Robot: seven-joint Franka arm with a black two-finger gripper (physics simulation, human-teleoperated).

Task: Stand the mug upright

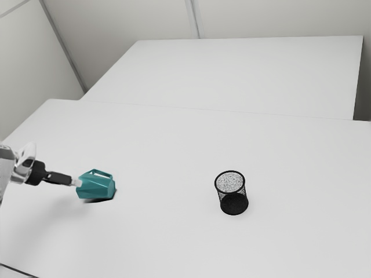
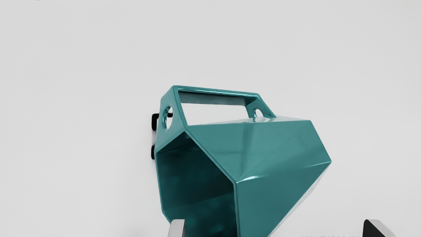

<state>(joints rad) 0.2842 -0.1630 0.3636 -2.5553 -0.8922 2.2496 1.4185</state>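
Observation:
The gripper [image 1: 76, 182] reaches in from the exterior view's left, its tips at the open-mouth end of the teal mug [image 1: 96, 186]. The faceted mug lies on its side, handle uppermost, its base toward the exterior view's right. In the wrist view the gripper [image 2: 273, 227] is open, with its fingers wide apart; one tip overlaps the rim of the mug [image 2: 279, 148] and the other stands off beyond its side. Whether that tip touches the rim, I cannot tell.
A black mesh cup [image 1: 233, 194] stands upright on the white table [image 1: 162, 231], well toward the exterior view's right from the mug. Another white surface [image 1: 232, 69] adjoins the table's far side, with pale walls behind.

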